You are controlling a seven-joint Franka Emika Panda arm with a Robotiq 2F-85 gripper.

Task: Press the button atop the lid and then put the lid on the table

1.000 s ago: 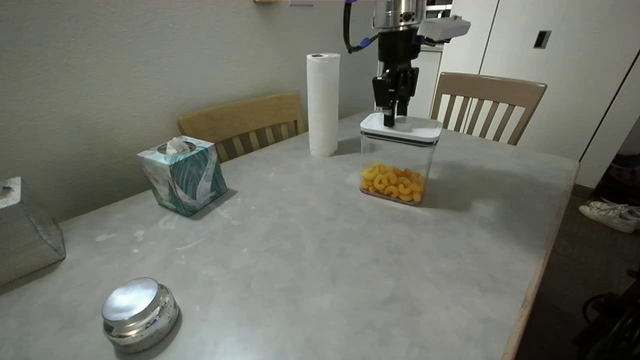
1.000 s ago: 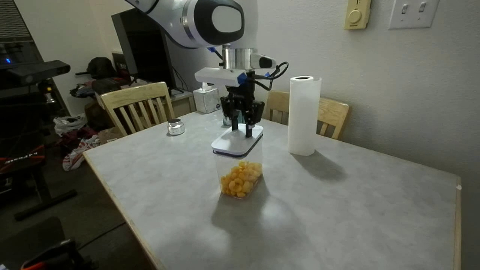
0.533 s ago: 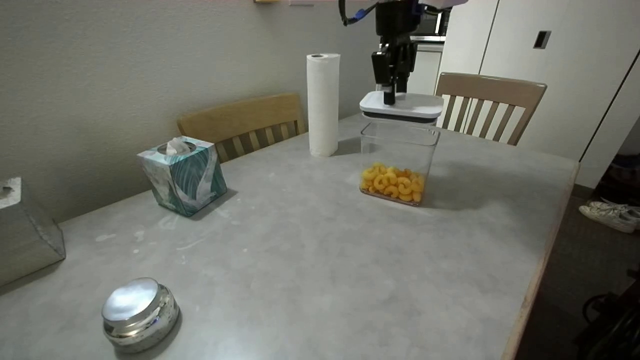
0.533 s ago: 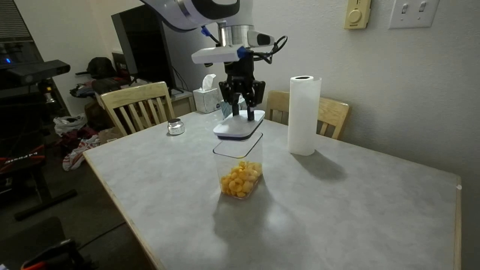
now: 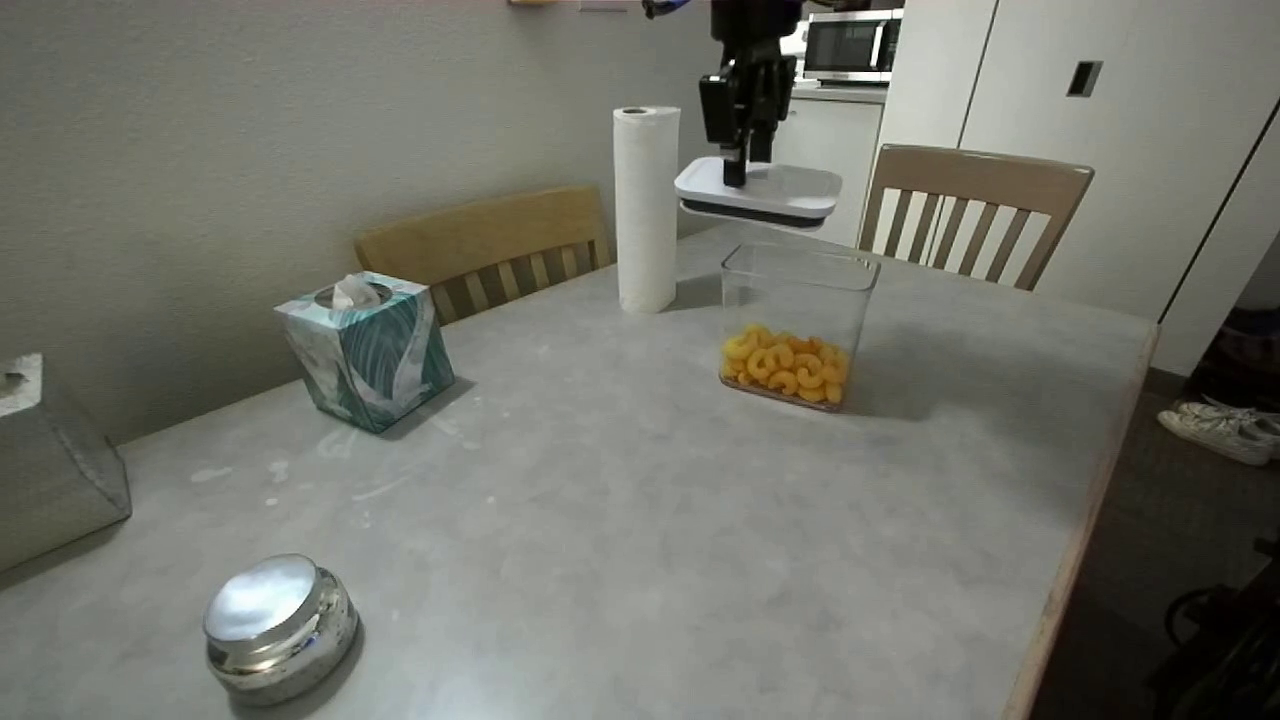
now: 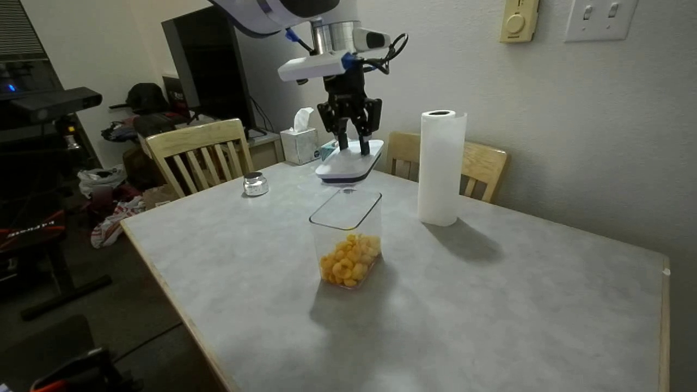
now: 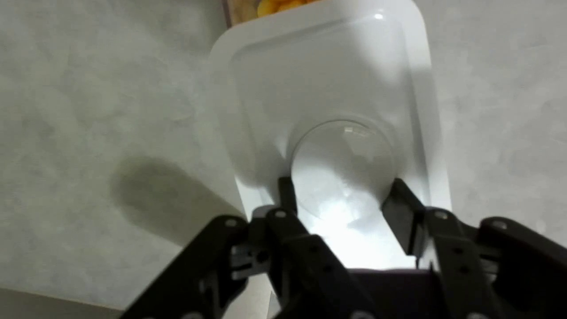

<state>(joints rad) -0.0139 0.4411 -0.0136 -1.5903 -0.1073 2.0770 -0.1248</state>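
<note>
No text is readable: the pale lettering on the black-and-red object is too blurred.

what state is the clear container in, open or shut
Open: the hand holds the lid off the clear container, and a gap shows between lid and rim in both exterior views.

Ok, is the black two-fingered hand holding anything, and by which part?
The flat white plastic lid, gripped by the sides of its round white button.

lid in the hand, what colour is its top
The lid is white on top, partly shaded; it shows best in the wrist view.
</note>
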